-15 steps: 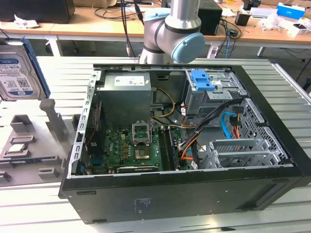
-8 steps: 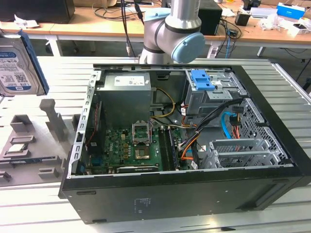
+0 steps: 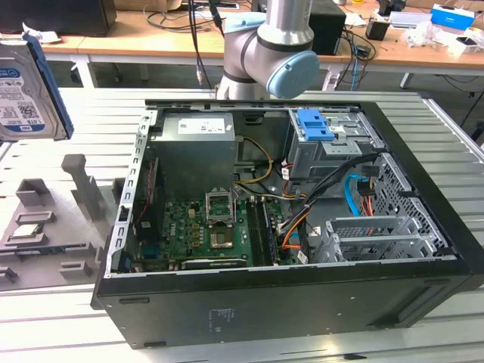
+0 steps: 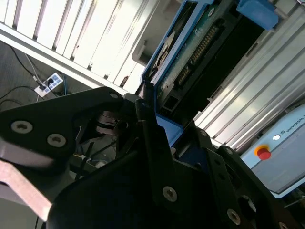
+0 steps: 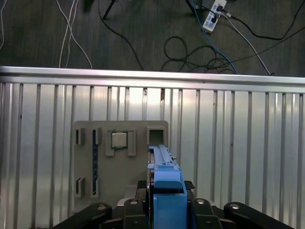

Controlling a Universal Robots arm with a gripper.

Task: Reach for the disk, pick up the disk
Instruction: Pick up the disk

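Exterior view first: the disk [image 3: 26, 87] hangs in the air at about ten o'clock from the open computer case [image 3: 302, 302]. Its label side is showing and its blue side frame runs along the edge nearer the case. It stands roughly on edge, clear of the slatted metal table [image 3: 446, 144] and above the grey fixture tray [image 3: 53, 219], which lies at nine o'clock from the case. A small square chip [image 3: 26, 231] sits in one of the tray's recesses. The arm [image 3: 265, 45] rises behind the case at twelve o'clock. Inside the case, a bare blue bracket [image 3: 314, 125] rests on the drive cage at about one o'clock from the motherboard [image 3: 204, 227].

In the first wrist view the gripper [image 5: 167, 188] is closed on the disk [image 5: 162, 155] — its black fingers [image 5: 143, 187] sit against both sides of the blue frame. The drive is seen edge-on here, with the tray [image 5: 86, 191] and chip [image 5: 119, 140] lying below it.

In the second wrist view the disk's [image 4: 190, 52] circuit-board underside faces the camera — a black finger [image 4: 147, 138] lies tight along the frame's near end.
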